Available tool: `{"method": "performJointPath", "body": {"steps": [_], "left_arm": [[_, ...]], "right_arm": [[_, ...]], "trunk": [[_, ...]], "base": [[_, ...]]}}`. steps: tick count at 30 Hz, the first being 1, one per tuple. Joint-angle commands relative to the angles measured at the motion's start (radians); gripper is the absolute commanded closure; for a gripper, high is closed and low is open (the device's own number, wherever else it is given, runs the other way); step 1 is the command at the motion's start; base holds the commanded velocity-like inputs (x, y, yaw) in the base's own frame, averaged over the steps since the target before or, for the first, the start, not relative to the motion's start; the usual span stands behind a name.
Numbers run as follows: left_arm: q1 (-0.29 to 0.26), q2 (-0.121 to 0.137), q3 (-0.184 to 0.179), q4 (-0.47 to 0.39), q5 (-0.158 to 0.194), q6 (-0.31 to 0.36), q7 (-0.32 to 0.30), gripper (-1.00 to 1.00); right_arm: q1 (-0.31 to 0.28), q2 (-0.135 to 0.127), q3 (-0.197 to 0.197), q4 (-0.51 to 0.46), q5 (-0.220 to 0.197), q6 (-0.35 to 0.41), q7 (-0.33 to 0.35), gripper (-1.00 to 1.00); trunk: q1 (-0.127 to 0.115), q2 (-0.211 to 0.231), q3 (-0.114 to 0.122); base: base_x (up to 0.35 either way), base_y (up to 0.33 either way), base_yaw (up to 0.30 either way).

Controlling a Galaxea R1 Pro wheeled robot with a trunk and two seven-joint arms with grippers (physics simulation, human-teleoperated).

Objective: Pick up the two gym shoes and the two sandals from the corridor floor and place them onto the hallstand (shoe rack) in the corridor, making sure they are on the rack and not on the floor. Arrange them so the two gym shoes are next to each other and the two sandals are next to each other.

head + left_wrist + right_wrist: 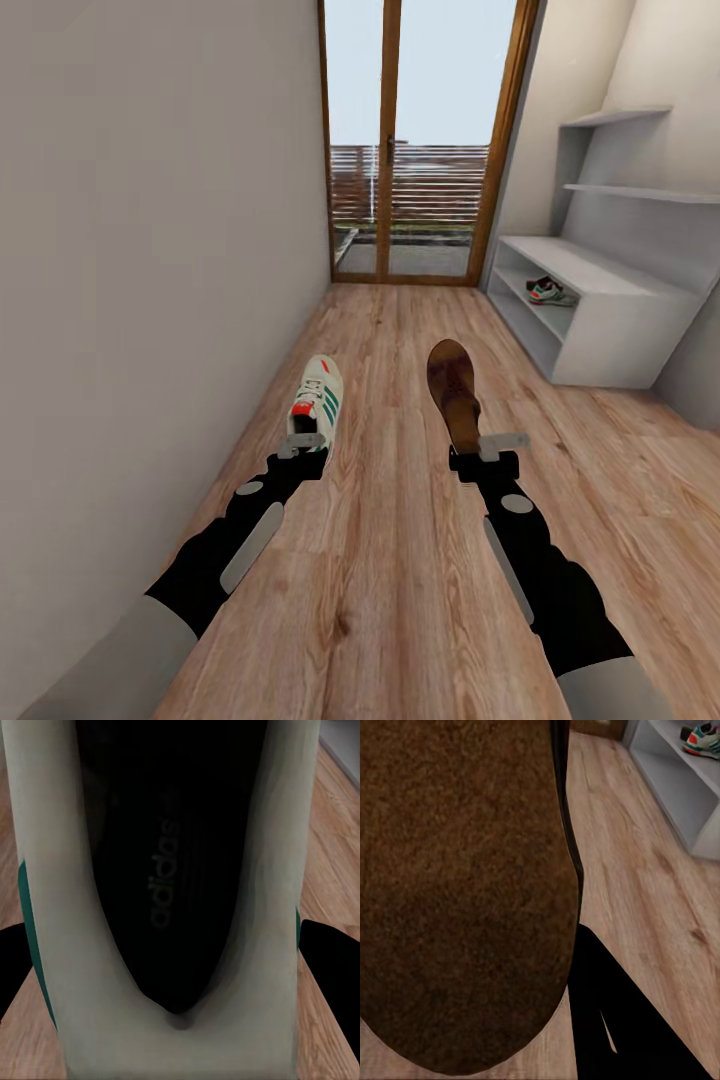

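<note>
Carrying two pieces of footwear at once, the robot faces down the corridor toward the wood-framed glass door [425,140]. The left gripper [303,441] is clamped on the heel of a gym shoe [318,395], cream-white with green stripes and a red-orange tongue, toe pointing away. The left wrist view looks straight into that shoe's dark inside, with its pale collar walls running between the black fingers [330,960], so the grip looks secure. The right gripper [488,445] is closed on the heel end of a brown sandal [453,390], held out ahead; its wrist view shows the tan footbed close up beside a black finger.

Over on the right stands the hallstand [590,330], pale grey-white, and there's already a second gym shoe [550,291] sitting on its upper open shelf, off the corridor floor [400,560]. So by my reckoning: one sneaker is racked and one sneaker and one sandal are in hand. The fourth item, the other sandal, is already on the rack too.

What's left looks like driving up to the rack, setting this sneaker beside its partner and placing the sandal alongside its mate.
</note>
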Motion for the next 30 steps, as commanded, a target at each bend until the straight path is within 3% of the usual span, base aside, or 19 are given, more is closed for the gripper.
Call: {"method": "performJointPath", "body": {"steps": [1,13,17,20,30], "left_arm": [[-0.001,0.001,-0.004,-0.002,0.009,0.002,0.011,1.00],[-0.001,0.001,-0.004,-0.002,0.009,0.002,0.011,1.00],[-0.001,0.000,-0.004,-0.002,0.009,0.002,0.011,1.00],[-0.001,0.000,-0.004,-0.002,0.009,0.002,0.011,1.00],[-0.001,-0.002,-0.004,-0.002,0.009,0.002,0.011,1.00]], "right_arm": [[-0.001,-0.001,0.003,-0.003,0.003,0.008,-0.006,1.00],[-0.001,-0.001,-0.003,-0.005,-0.017,0.017,-0.004,1.00],[-0.001,-0.001,-0.073,-0.005,-0.021,0.018,-0.010,1.00],[-0.001,0.000,-0.174,-0.005,-0.021,0.018,-0.011,1.00],[-0.001,-0.001,-0.258,-0.004,-0.021,0.019,-0.010,1.00]], "trunk": [[0.000,0.000,-0.001],[0.000,0.000,-0.001],[0.000,0.000,-0.001],[0.000,0.000,-0.001],[0.000,0.000,-0.001]], "base": [[0.347,0.000,0.000],[0.347,0.000,0.000],[0.347,0.000,0.000],[0.347,0.000,0.000],[0.347,0.000,0.000]]}}
